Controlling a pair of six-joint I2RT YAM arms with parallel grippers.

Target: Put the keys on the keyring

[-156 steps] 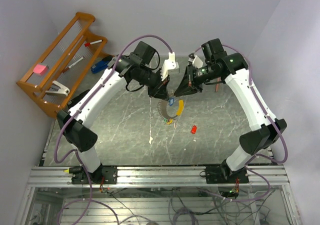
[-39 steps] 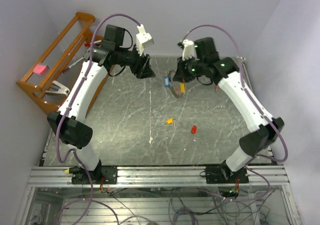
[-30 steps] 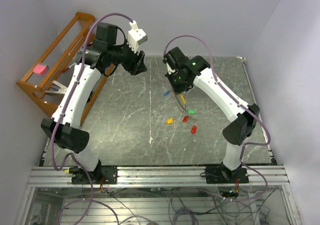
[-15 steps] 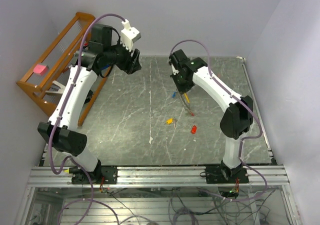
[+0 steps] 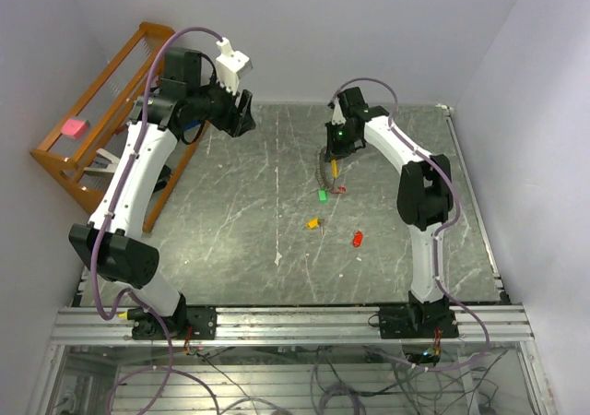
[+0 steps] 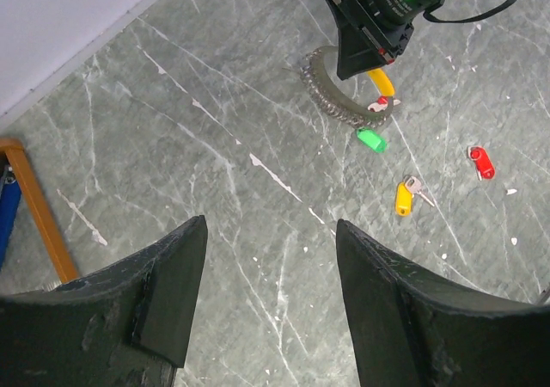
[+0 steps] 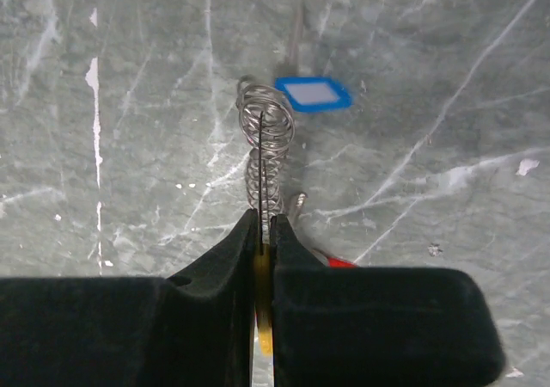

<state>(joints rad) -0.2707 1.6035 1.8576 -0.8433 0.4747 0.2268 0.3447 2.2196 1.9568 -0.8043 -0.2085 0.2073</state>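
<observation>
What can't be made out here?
Blue key: hidden behind right gripper in top and left wrist views.
Green key threaded on keyring or just touching: too small, top and left wrist.
Yellow piece: right wrist, mostly covered by fingers.
Red key, orange key: outside right wrist frame.

The jaws pinch the keyring [image 7: 261, 185] at its yellow piece, a blue-tagged key [image 7: 314, 93] just beside its coil.

Bright, even, diffuse light with faint soft shadows; all three views fairly sharp.
</observation>
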